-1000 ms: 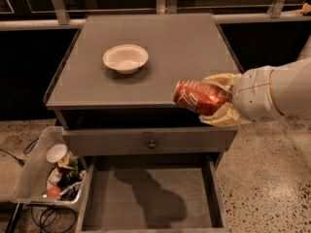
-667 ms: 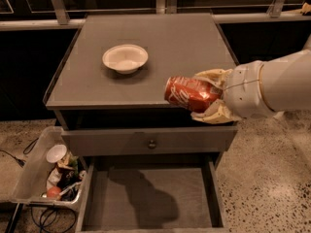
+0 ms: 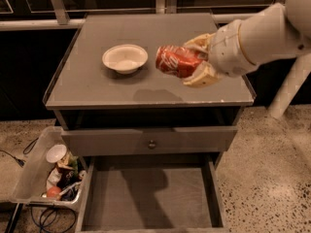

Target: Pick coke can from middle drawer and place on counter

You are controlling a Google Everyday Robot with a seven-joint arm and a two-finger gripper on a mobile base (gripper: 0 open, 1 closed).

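My gripper (image 3: pixel 197 58) reaches in from the right and is shut on the coke can (image 3: pixel 177 60), a red can with white lettering held on its side. The can hangs in the air above the grey counter (image 3: pixel 97 89), over its right half, and casts a shadow near the front edge. The middle drawer (image 3: pixel 146 198) is pulled open below, and its grey floor is bare.
A white bowl (image 3: pixel 125 58) sits on the counter left of the can. A closed drawer front with a small round knob (image 3: pixel 152 143) lies above the open drawer. A clear bin of clutter (image 3: pixel 48 176) stands on the floor at the left.
My gripper has carried the coke can left and farther in over the counter, from the front edge to above its right half.
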